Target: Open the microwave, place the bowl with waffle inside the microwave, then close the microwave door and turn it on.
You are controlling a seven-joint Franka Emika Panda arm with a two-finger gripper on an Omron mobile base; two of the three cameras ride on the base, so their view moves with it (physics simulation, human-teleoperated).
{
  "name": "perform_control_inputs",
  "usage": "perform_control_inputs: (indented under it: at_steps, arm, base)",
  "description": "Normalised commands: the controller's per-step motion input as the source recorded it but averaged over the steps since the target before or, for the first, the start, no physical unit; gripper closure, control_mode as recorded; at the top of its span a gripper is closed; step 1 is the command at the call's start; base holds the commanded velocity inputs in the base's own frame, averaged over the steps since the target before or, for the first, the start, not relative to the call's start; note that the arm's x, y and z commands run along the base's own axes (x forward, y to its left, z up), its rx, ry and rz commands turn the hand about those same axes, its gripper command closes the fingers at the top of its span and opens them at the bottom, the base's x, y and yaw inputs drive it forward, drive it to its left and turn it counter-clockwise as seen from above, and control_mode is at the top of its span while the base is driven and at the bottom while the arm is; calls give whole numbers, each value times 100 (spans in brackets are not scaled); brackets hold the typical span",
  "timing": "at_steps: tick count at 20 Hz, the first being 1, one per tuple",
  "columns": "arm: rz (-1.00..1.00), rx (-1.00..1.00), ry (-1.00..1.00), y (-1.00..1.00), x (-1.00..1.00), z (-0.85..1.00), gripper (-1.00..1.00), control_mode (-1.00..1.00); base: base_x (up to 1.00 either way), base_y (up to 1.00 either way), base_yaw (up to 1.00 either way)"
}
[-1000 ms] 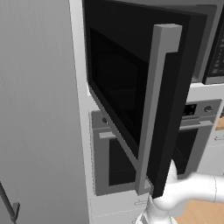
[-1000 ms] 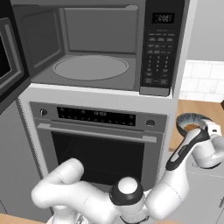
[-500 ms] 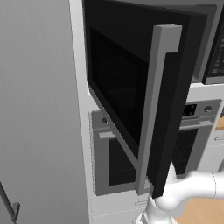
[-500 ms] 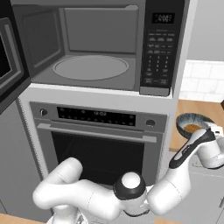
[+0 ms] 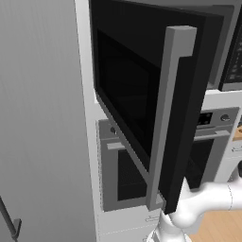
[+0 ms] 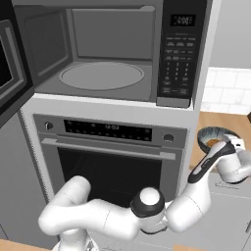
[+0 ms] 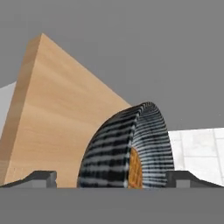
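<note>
The microwave [image 6: 112, 54] stands open, its grey cavity and glass turntable [image 6: 100, 76] bare. The microwave door [image 5: 137, 99] is swung out wide, its tall grey handle [image 5: 168, 118] facing the left base view. The bowl [image 6: 214, 135], black-and-white striped, sits on the wooden counter [image 6: 223, 122] to the right of the oven column, with the orange waffle [image 7: 134, 168] inside. My gripper [image 7: 113, 178] is open around the bowl's [image 7: 127, 148] rim, the fingertips [image 7: 43, 177] standing apart on either side. In the right base view my gripper [image 6: 226, 146] is right at the bowl.
The microwave's button panel [image 6: 179, 54] is on the right of the cavity. A silver-framed oven [image 6: 108, 147] with a horizontal handle sits beneath. A tall grey cabinet front [image 5: 42, 118] fills the left. White tiled wall [image 6: 228, 86] backs the counter.
My hand has edged a little to the left at the bowl and the elbow has shifted slightly. The jaws stay open and the microwave door has not moved.
</note>
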Motion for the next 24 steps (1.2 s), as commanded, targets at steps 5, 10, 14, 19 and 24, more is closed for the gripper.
perform_control_inputs:
  at_steps: [5,10,14,19,24]
  arm:
    - [4,-1,0,0,38,-14,-100,-100]
    - [8,-5,4,0,22,-23,100,-100]
    - [11,-7,6,0,2,-21,100,-100]
    - [14,-7,-2,0,-66,0,100,-100]
    - [8,0,-3,-8,-80,68,100,-100]
  base:
    - [0,0,0]
    - [0,0,0]
    - [0,0,0]
    - [0,0,0]
    - [0,0,0]
